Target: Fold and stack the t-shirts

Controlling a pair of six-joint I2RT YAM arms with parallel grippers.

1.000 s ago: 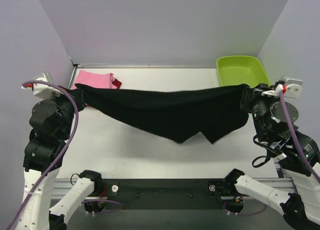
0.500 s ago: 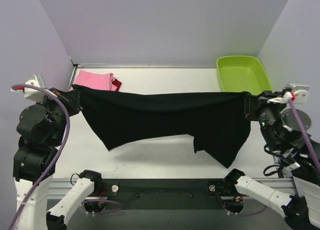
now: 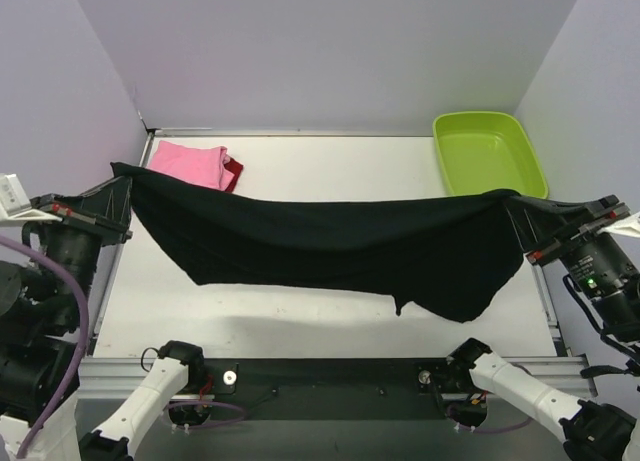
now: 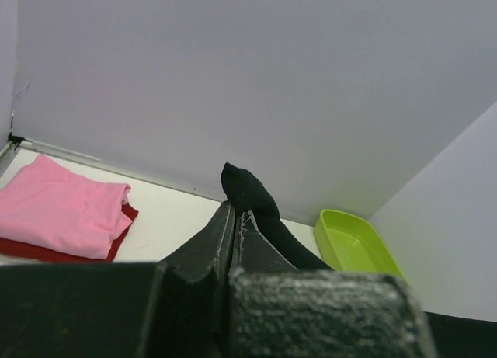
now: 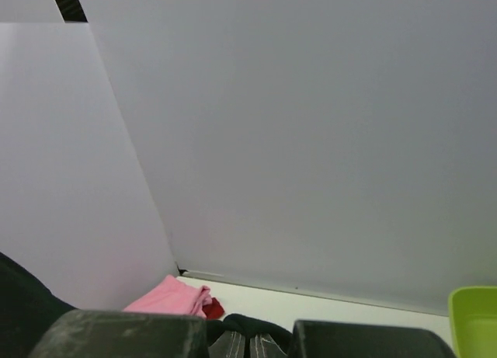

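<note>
Both arms are drawing farther apart and back toward the near edge than half a second ago, and the black t-shirt (image 3: 330, 246) is now hanging flatter between them. At one upper corner of the shirt, the left gripper (image 3: 120, 179) is pinching the cloth with its jaws pressed together. At the opposite corner, the right gripper (image 3: 515, 206) is pinching it the same way. The shirt is hanging over the table (image 3: 330, 166), spanning it from left to right. In the far left corner, the pink t-shirt (image 3: 188, 161) is lying folded on the dark red t-shirt (image 3: 233, 169). In the far right corner, the lime-green tub (image 3: 487, 151) is sitting.
</note>
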